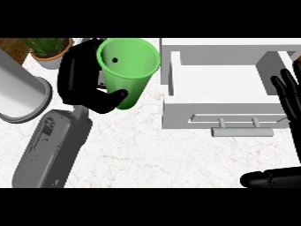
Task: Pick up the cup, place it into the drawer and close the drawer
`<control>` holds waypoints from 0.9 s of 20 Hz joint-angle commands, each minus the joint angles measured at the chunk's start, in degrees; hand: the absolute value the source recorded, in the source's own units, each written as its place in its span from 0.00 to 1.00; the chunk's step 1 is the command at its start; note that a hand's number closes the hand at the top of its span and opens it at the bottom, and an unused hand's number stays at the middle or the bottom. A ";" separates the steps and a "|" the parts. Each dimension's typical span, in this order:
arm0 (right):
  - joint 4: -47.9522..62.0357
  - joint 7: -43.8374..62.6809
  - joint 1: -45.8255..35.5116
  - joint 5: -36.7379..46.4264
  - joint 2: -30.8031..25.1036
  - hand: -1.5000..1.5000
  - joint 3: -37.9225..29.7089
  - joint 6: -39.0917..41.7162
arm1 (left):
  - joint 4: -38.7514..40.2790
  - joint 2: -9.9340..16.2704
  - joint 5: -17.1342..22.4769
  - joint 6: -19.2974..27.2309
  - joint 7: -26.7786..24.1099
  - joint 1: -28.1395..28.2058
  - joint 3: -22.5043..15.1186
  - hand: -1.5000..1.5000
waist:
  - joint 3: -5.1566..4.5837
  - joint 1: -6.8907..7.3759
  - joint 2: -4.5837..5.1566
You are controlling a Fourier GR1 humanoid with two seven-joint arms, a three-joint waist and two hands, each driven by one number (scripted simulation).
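A green cup (129,70) is held upright above the counter at the upper middle, its open mouth facing up. My left hand (81,84) is shut on it, fingers behind the cup and the thumb curled across its lower front. Just to the right stands the white drawer (227,112), pulled open, with a grey bar handle (241,131) on its front. The cup is left of the drawer's left wall, not over the inside. My right hand (297,106) is open at the right edge, fingers up, overlapping the drawer's right side.
A large white cylinder (13,90) stands at the left. A potted plant (48,49) stands at the upper left behind my left hand. The marble counter (159,154) spreads in front of the drawer.
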 commanded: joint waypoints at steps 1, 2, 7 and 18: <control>-0.93 2.93 -2.28 0.77 0.12 0.00 0.90 -1.54 | 5.44 -1.80 -2.35 1.99 2.23 -8.61 1.18 1.00 | -0.02 -0.23 0.09; 0.75 0.58 -2.46 -0.32 0.07 0.00 -0.15 -0.62 | 7.42 -1.02 -2.89 3.52 4.04 -13.07 2.36 1.00 | 0.00 -0.40 0.14; 3.19 -2.57 0.53 -1.77 -1.29 0.00 -1.88 2.59 | 7.47 -4.17 -6.56 5.49 6.27 -15.01 -0.07 1.00 | 0.01 -0.24 0.07; 3.61 -3.55 0.97 -1.29 -0.67 0.00 -1.77 2.41 | 26.44 -5.92 -7.26 9.86 6.75 -29.82 0.08 1.00 | 0.02 -0.81 0.21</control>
